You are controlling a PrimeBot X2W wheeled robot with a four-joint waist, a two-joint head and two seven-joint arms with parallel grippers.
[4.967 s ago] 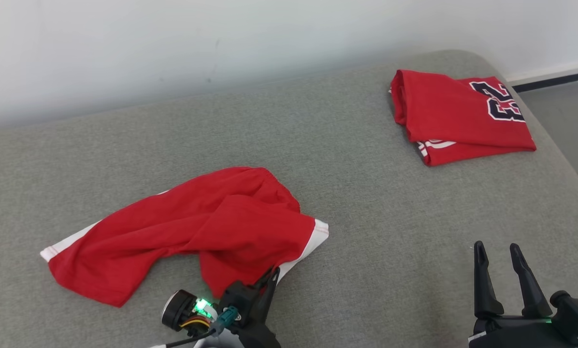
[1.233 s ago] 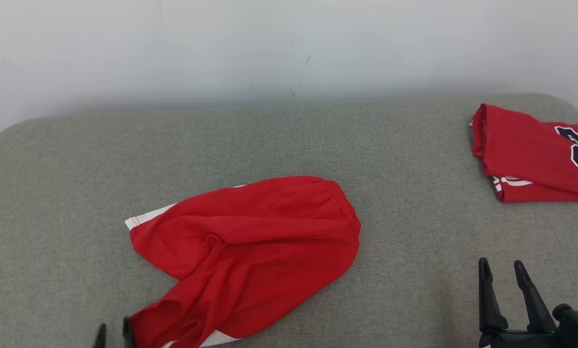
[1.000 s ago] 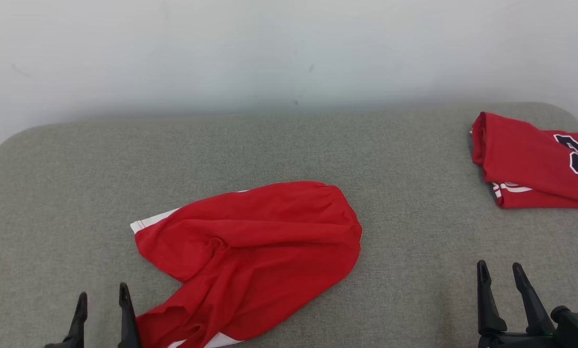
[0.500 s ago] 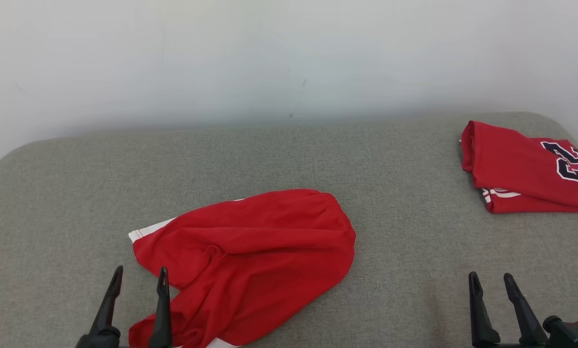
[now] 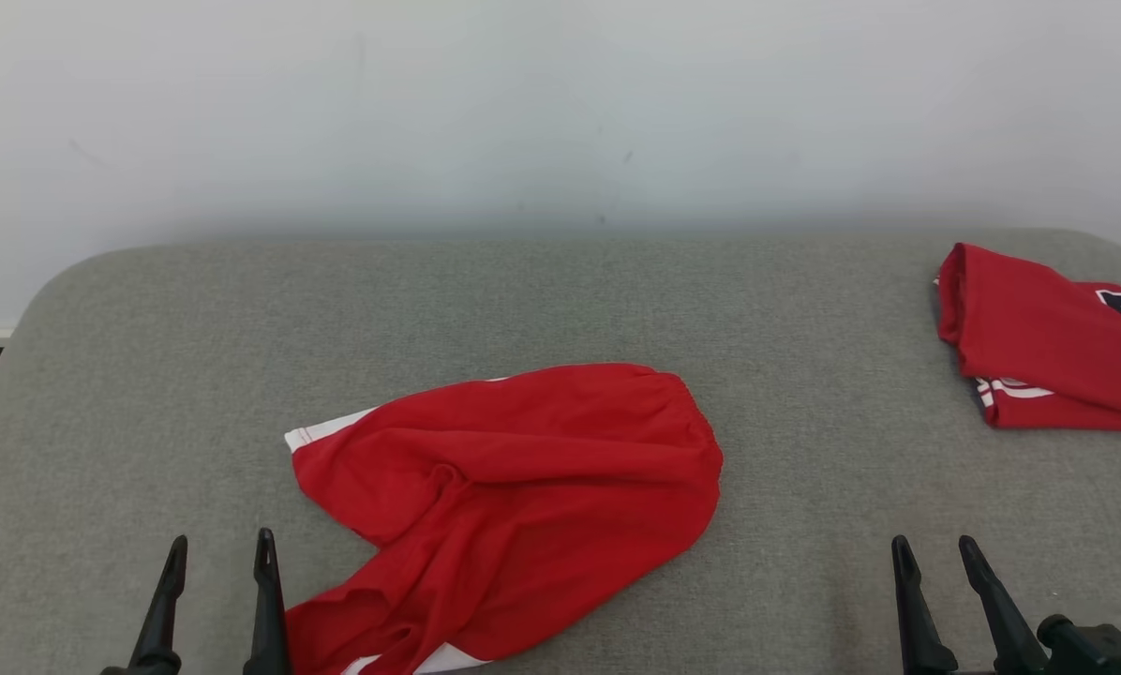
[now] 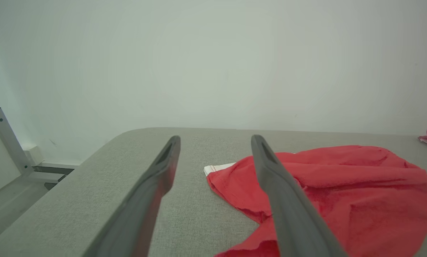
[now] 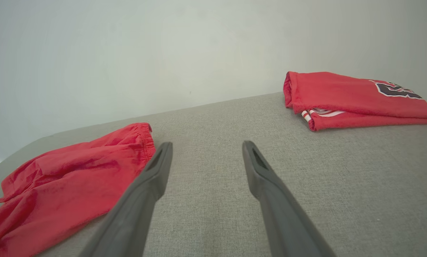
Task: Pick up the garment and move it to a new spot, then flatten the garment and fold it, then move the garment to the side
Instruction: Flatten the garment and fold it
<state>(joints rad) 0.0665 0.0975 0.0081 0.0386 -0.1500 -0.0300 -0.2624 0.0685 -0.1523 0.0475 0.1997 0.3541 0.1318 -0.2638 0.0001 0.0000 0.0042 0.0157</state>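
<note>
Left gripper (image 5: 220, 540) at 7 o'clock and right gripper (image 5: 932, 542) at 5 o'clock, fingers parted and empty, flank the crumpled red shorts (image 5: 523, 469) at centre of the grey cushion (image 5: 560, 300); we judge them poised for flattening. The folded jersey (image 5: 1038, 337) lies at 2 o'clock.

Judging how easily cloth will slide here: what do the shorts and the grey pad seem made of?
Shorts: thin, matte red knit, probably cotton or polyester; it drapes in soft folds, with a gathered waistband and white trim. Pad: grey woven upholstery fabric, matte; a fine heathered weave shows, and rounded corners suggest padding beneath.
</note>
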